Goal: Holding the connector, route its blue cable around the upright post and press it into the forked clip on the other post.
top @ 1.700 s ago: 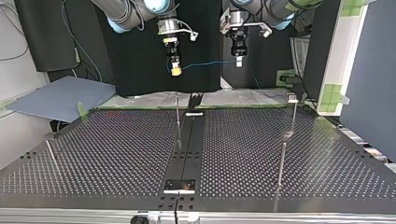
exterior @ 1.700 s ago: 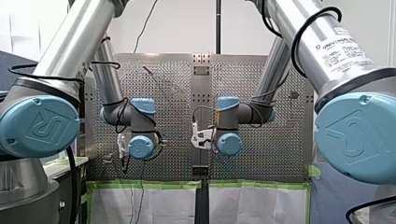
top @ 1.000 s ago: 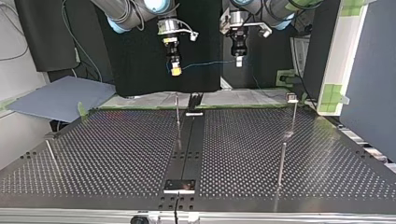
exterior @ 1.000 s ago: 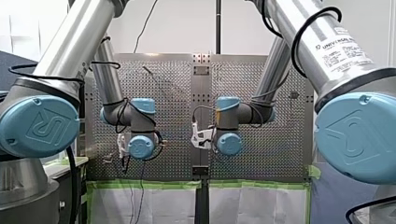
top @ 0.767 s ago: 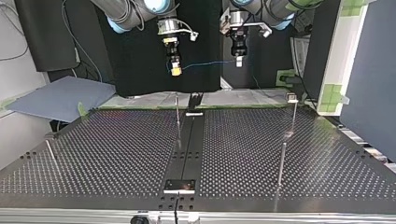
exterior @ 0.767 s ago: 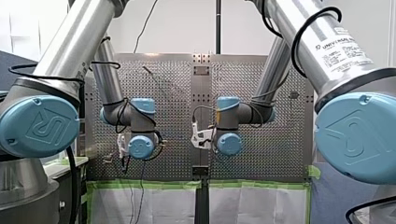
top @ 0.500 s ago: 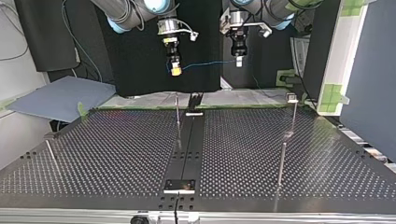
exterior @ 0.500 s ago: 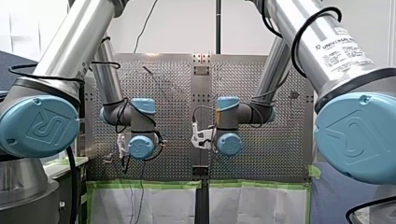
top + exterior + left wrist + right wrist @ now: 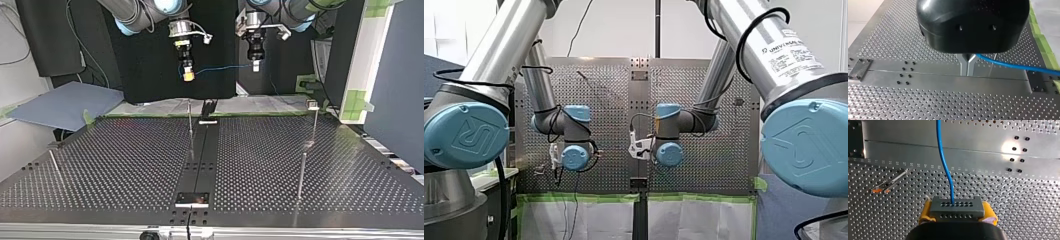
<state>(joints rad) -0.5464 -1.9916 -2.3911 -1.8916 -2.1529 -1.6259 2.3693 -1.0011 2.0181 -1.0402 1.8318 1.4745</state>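
In the right wrist view my right gripper is shut on the grey connector, its yellow pads on both sides. The blue cable leaves the connector and runs ahead over the table. In the top view it hangs between the two grippers, high above the table's far edge: my right gripper at the left and my left gripper at the right, with the cable nearly level. In the left wrist view the metal fingers of my left gripper are shut on the cable.
On the perforated table a thin upright post stands near the far middle. Two more posts stand at the top view's right. A leaning rod is at its left. A black flat plate sits on the centre rail.
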